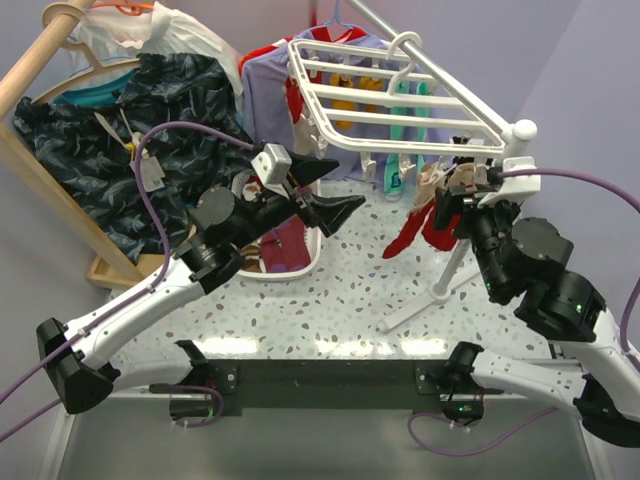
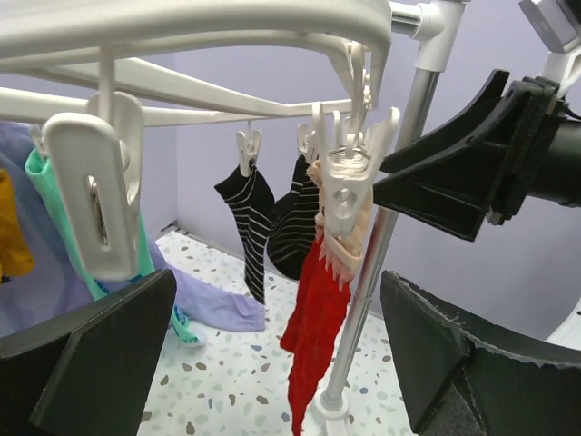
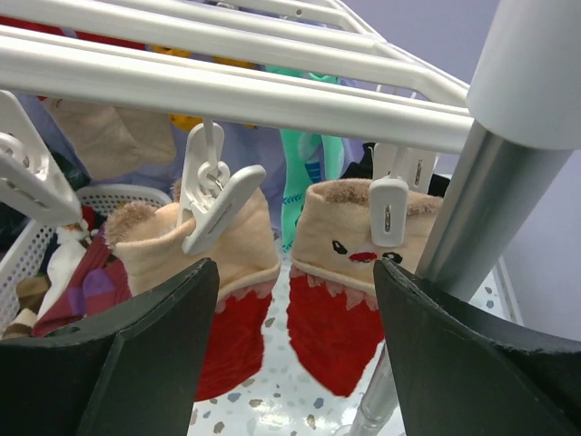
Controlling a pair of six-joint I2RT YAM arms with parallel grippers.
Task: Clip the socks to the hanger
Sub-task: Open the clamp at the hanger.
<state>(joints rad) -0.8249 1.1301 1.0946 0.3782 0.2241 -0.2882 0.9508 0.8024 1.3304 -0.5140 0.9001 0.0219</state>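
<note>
Both sets of jaws stand wide and empty. The hanger (image 1: 400,100) hangs over the desk's (image 1: 330,305) far right corner. My left jaws sit beside it, facing a clip (image 2: 95,195) that looks free, and my right jaws are under its near bars. A maroon sock (image 1: 287,245) lies unclipped in the basket (image 1: 314,250) toward the far left edge. I judge the wide jaws still too high to fetch it.

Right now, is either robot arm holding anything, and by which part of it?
Nothing is held. The left gripper is open in the air; the right gripper is open too, facing red and beige socks clipped to the hanger.
</note>
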